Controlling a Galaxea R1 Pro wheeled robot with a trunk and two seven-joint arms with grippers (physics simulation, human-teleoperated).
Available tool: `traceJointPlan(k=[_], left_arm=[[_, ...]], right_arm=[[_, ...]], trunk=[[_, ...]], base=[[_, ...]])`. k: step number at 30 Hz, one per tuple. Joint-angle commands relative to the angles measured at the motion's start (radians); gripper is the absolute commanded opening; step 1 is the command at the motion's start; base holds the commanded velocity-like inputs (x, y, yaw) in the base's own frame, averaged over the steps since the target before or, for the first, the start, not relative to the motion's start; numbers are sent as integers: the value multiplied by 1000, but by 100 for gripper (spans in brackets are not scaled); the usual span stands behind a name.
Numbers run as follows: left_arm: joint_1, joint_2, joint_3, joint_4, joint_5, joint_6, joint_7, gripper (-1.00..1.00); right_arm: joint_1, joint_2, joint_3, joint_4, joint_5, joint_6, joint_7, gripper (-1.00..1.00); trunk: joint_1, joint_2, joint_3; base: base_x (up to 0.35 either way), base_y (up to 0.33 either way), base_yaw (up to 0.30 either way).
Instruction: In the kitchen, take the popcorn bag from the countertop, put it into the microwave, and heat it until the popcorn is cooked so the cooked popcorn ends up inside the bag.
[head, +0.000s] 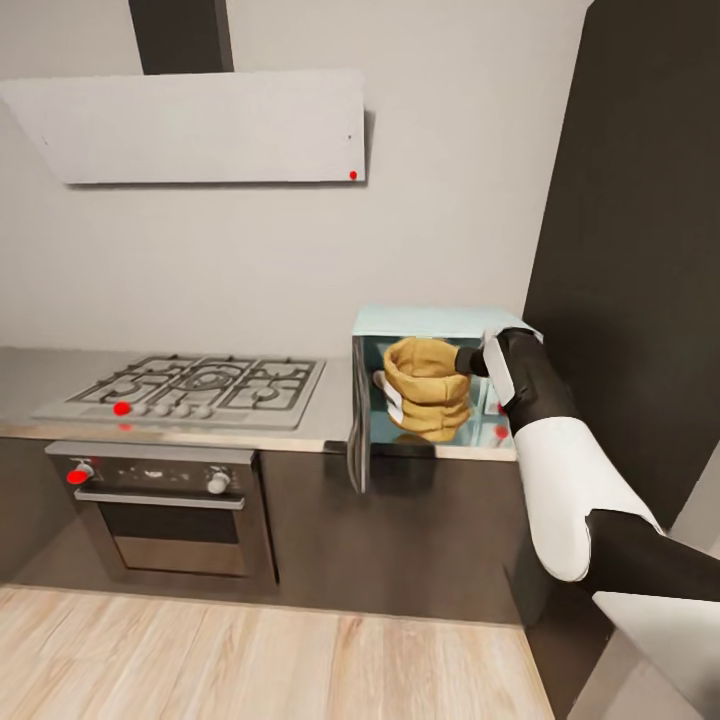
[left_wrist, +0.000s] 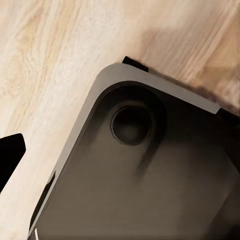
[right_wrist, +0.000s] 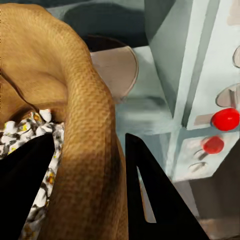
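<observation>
The right pincer (right_wrist: 85, 190) pinches the bag's (head: 428, 388) rolled rim, one finger inside above the popcorn (right_wrist: 30, 135), likely to set it down upright in the open microwave (head: 440, 325) around it.

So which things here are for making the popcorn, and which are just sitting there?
For the popcorn job:
- popcorn bag, its rim held by the right hand
- popcorn inside it
- microwave, door open
- countertop

Just there:
- gas hob
- oven
- hood
- floor
</observation>
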Motion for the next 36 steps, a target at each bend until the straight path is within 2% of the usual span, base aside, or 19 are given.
traceJointPlan(k=[1,5,21,36], left_arm=[[0,0,1,-2,1,-1,1,100],[0,0,1,-2,1,-3,1,100],[0,0,1,-2,1,-6,1,100],[0,0,1,-2,1,-3,1,100]], right_arm=[[0,1,-4,-3,22,-46,-5,-100],[0,1,-4,1,22,-46,-5,-100],[4,-2,-4,14,18,-47,-6,-100],[4,-2,-4,14,19,-47,-5,-100]], trunk=[[1,0,-1],[1,0,-1],[1,0,-1],[1,0,-1]], base=[[321,0,0],[190,0,0],[5,0,0],[303,0,0]])
